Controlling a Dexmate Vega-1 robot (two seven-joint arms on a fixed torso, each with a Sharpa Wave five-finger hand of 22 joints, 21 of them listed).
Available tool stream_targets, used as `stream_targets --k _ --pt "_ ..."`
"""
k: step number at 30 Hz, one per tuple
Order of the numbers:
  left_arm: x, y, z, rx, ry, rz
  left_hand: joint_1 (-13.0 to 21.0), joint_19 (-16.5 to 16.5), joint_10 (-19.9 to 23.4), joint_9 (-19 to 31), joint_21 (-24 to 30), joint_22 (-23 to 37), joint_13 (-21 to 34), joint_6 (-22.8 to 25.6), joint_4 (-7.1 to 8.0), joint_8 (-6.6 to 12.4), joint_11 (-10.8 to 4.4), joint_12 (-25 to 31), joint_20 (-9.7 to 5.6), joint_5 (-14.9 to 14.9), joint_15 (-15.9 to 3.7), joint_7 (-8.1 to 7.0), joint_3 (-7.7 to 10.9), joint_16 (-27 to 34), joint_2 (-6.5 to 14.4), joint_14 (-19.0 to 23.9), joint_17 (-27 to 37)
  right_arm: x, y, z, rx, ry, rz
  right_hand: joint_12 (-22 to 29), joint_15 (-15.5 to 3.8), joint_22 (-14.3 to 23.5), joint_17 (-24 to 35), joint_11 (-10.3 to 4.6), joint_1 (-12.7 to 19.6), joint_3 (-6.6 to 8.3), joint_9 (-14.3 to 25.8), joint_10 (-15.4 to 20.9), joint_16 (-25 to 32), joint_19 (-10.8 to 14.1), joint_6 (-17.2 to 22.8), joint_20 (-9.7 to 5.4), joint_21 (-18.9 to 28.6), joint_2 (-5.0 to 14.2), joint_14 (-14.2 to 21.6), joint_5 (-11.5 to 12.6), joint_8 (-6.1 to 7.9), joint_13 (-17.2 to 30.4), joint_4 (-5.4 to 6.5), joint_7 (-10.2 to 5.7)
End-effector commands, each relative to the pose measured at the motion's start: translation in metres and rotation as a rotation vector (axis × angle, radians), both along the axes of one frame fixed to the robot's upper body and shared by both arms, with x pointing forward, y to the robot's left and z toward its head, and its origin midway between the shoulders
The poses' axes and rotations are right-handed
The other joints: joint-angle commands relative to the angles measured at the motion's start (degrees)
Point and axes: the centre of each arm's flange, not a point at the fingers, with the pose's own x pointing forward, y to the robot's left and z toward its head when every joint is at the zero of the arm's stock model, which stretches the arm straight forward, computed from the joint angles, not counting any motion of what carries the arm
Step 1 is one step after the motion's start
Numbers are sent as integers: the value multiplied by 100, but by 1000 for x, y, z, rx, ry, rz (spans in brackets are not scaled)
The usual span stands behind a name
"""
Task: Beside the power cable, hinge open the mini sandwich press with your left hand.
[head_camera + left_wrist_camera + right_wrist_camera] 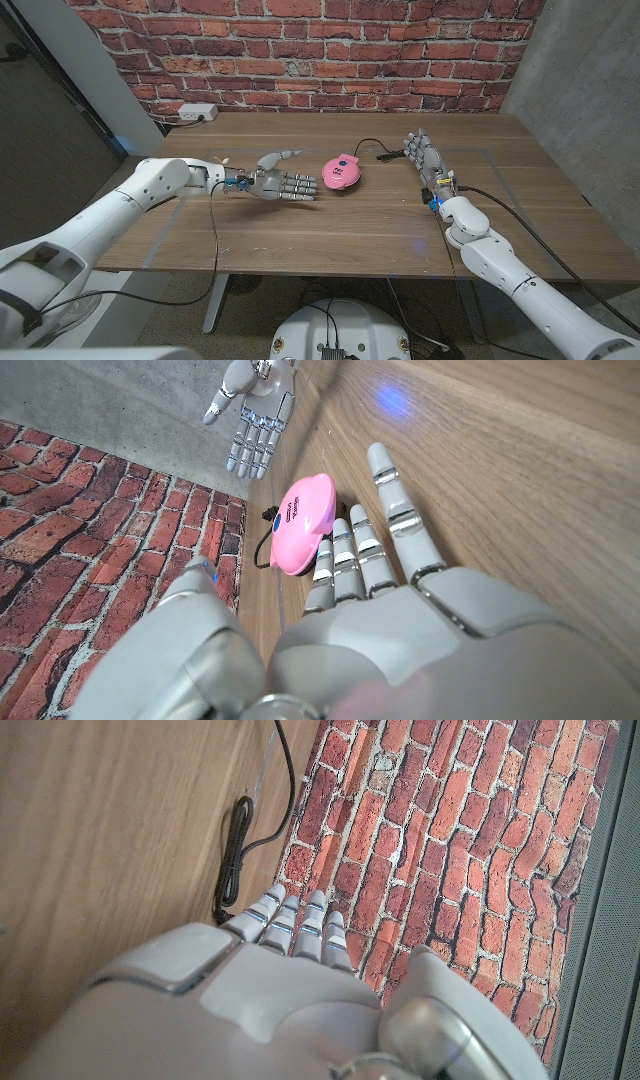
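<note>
The mini sandwich press (340,170) sits shut on the worktop (300,230), beside the power cable (372,150). The left hand (283,183) hovers near it, fingers (395,500) extended side by side, holding nothing. The right hand (425,155) stands apart, fingers extended, empty. The press looks small, light, rigid and smooth: expect sliding. Lift at the lid's front edge, opposite the hinge.

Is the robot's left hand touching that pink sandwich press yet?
Apart. In the head view, a strip of bare table shows between the left hand and the closed pink sandwich press; the hand's fingers are extended side by side, holding nothing.
</note>
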Motion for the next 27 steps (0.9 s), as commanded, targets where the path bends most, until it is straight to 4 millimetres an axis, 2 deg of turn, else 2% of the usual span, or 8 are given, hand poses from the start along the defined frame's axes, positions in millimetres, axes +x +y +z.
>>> stream_targets --k 1,3,7,20,27 --pt "9 -1 5 76 9 -2 63 425 287 17 126 -12 17 266 -26 77 35 52 -223 31 -58 379 -50 68 -118 384 11 -1 -3 -2 15 -16 -1 11 -4 20 23 -2 23 28 17 28 18 43 48 4 36 -13 20 4 -1 6 9 8" --pt "10 -2 6 88 6 -3 93 615 408 22 159 -41 19 377 -40 98 29 63 -312 32 -78 382 -63 70 -144 513 8 -1 -3 -2 13 -19 0 11 -1 20 25 6 16 25 18 30 22 47 47 5 38 -16 28 3 -2 6 12 5" --pt "13 -5 10 112 -1 -5 155 664 510 27 145 -52 20 471 -62 115 34 71 -392 37 -126 383 -44 71 -123 618 7 -1 -4 -2 15 -27 0 14 -3 20 27 3 5 20 18 39 23 45 54 10 37 -21 30 2 1 6 19 8" --pt "23 -17 20 176 -9 -16 453 744 846 28 91 -49 25 826 -203 181 -108 97 -402 20 -264 369 46 76 -91 968 4 -5 -9 -5 20 -34 -5 13 0 20 29 0 -20 14 18 41 25 49 57 11 38 -29 36 -1 1 6 34 6" --pt "25 -28 26 214 -14 -34 638 883 1055 19 101 -42 28 1049 -277 208 -196 106 -508 5 -362 372 121 94 -27 1227 8 -8 -13 -7 27 -41 -11 12 2 20 29 1 -27 12 17 40 25 49 59 13 38 -31 39 -1 1 6 38 6"
